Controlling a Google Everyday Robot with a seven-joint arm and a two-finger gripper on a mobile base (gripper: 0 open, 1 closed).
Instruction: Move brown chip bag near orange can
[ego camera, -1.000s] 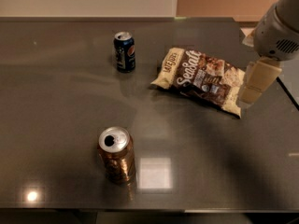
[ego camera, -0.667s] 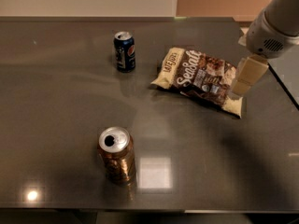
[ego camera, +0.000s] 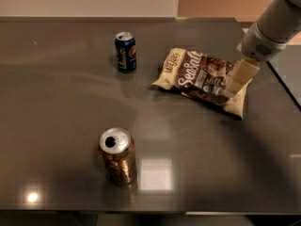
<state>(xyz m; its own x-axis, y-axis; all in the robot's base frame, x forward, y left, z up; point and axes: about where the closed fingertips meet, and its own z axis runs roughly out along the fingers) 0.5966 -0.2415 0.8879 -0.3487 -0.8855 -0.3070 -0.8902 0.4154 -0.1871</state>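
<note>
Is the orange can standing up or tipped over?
Upright: the orange can stands on its base, silver top facing up. The gripper is across the table, at the right end of the chip bag.

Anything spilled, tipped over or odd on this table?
Nothing stands out. The orange can and the Pepsi can stand upright, the brown chip bag lies flat, and the gripper is over the bag's right end.
</note>
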